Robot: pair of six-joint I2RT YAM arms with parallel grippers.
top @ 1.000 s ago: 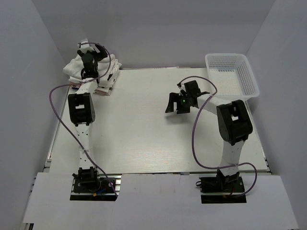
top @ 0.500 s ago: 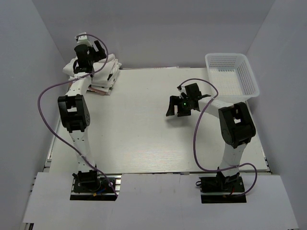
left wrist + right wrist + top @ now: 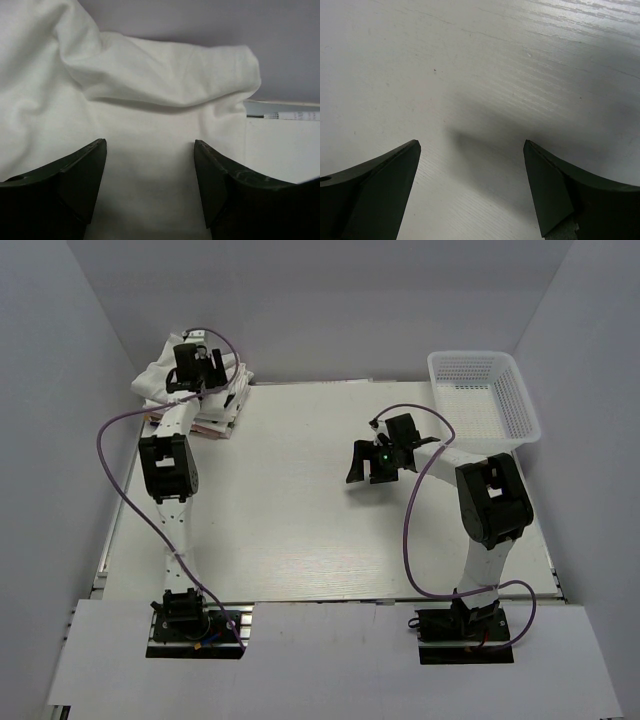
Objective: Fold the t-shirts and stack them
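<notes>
The t-shirts are lying as a whitish pile in the far left corner of the table, close against the wall. From above, the left arm is reaching over the pile and covering its middle, so only the rumpled left edge and the flatter right edge are showing. The number of shirts cannot be counted. Thin pinkish lines are showing along the pile's near edge, too small to identify.

The left gripper is hanging over the pile, and from above its jaws are too small and dark to read. The left wrist view is giving more. There the two dark fingers are standing apart with plain white cloth showing in the gap, and nothing is pinched between them. Whether the tips are touching the cloth cannot be told, and the frame is cutting off the fingers' lower parts. A thick rolled fold is running across the cloth beyond the tips. At the right of that view a small pale strip with dark marks is lying blurred and unreadable.

The right gripper is hovering over bare table right of centre, well apart from the pile, with its jaws spread wide and gripping nothing. Its wrist view is showing only wood grain and a soft shadow. A white mesh basket is sitting in the far right corner.
</notes>
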